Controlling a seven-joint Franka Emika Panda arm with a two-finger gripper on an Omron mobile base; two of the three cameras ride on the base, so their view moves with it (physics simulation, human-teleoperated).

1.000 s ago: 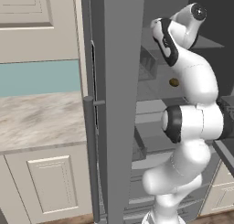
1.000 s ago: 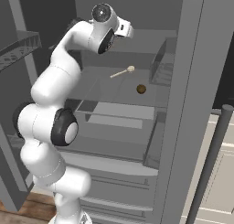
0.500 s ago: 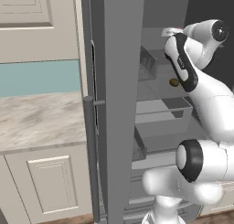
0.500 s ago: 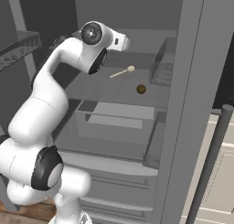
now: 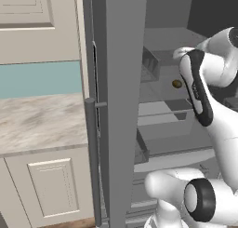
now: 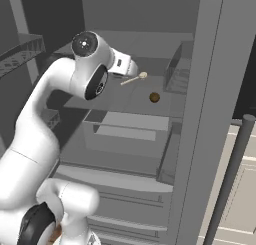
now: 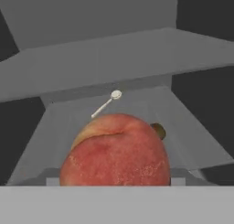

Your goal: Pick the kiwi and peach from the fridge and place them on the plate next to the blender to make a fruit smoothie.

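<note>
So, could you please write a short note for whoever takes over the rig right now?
Gripper: shut on the peach, inside the open fridge.
Kiwi: loose on the fridge shelf, near a small spoon.
Done: peach picked up.
Left: carry the peach out to the plate by the blender, then come back for the kiwi.
</note>
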